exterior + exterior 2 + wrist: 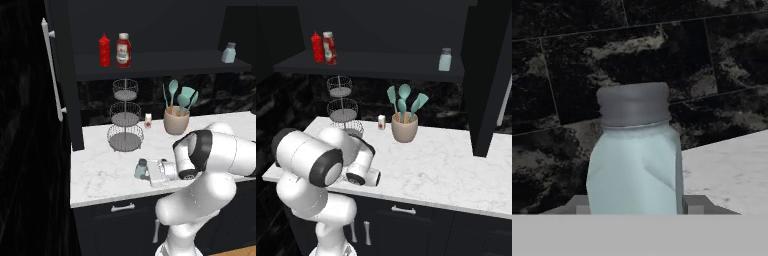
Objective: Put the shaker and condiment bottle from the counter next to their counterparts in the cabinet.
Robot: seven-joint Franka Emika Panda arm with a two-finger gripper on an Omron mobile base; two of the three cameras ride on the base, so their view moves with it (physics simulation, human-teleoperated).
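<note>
The shaker [141,168], pale teal with a grey cap, stands upright on the counter [100,172] near its front edge. My gripper [144,171] reaches it from the right, level with the counter. In the hand view the shaker [634,165] sits between my grey fingertips [696,204], which press against both its sides. The condiment bottle [123,50] stands on the cabinet shelf [165,64] right beside the slim red squeeze bottle [104,50]. The other shaker [229,52] is at the shelf's right end.
A three-tier wire rack [124,116] stands behind the shaker. A small white jar [148,120] and a beige crock of teal utensils [176,120] are at the back. The cabinet door [52,70] hangs open at left. Bare counter [456,160] extends right.
</note>
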